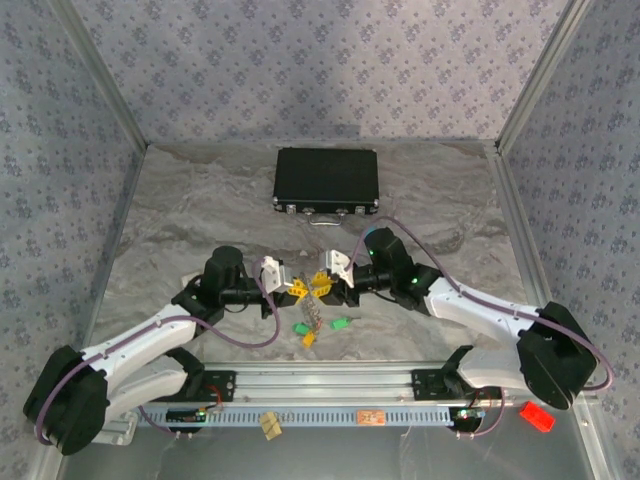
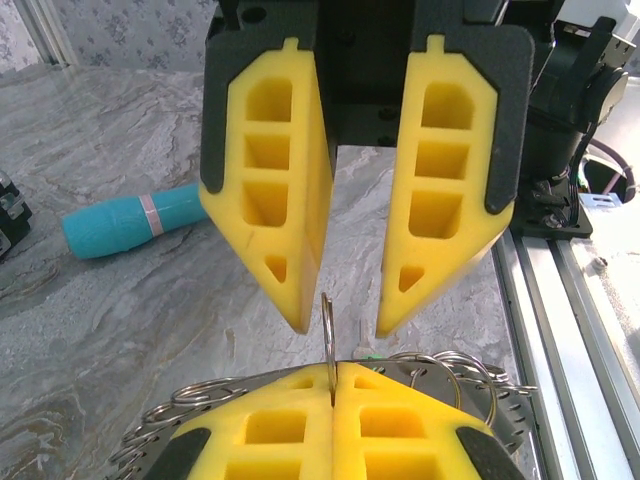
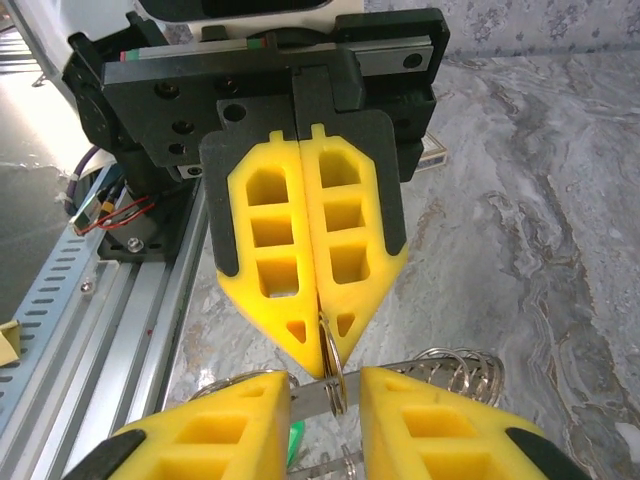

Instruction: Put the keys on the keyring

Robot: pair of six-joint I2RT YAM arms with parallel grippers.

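Note:
My left gripper (image 2: 333,368) is shut on the keyring (image 2: 328,335), a thin silvery ring standing edge-on out of its yellow tips. Facing it tip to tip, my right gripper (image 3: 325,385) is open, its fingers on either side of the same keyring (image 3: 335,375) without pinching it. Seen from above, the two grippers (image 1: 298,290) (image 1: 322,285) meet over the middle of the table. Under them hangs a perforated metal strip (image 3: 430,352) carrying several more rings. Two green keys (image 1: 299,328) (image 1: 341,323) and a yellow key (image 1: 309,340) lie on the table just in front.
A shut black case (image 1: 326,180) lies at the back of the table. A teal cylinder (image 2: 130,220) rests on the marbled surface right of centre. A red block (image 1: 536,416) sits off the table at the near right. The aluminium rail (image 1: 330,380) runs along the near edge.

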